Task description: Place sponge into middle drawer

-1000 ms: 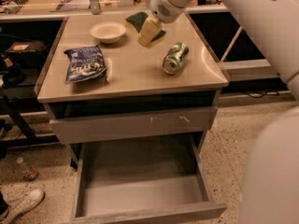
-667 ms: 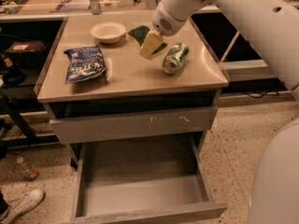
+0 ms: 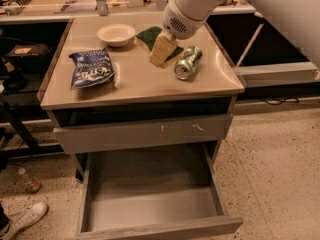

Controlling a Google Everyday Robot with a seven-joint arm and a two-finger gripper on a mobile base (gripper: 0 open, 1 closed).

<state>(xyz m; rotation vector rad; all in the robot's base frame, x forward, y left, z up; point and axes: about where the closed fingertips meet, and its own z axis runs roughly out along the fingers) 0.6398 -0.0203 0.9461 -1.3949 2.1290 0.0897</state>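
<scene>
Below the countertop point(image 3: 140, 79), the middle drawer point(image 3: 150, 206) is pulled open, floor bare; one sponge point(image 3: 161, 50) is pinched by the gripper point(image 3: 168, 38) above.

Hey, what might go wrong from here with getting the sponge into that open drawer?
1. The end effector is over the countertop at the sponge, which looks tilted beneath it; it may slip in transit.
2. The green can lies on its side close by; a sideways sweep might set it rolling.
3. The scratched drawer front juts out above the middle drawer, so descending early may clip it.
</scene>
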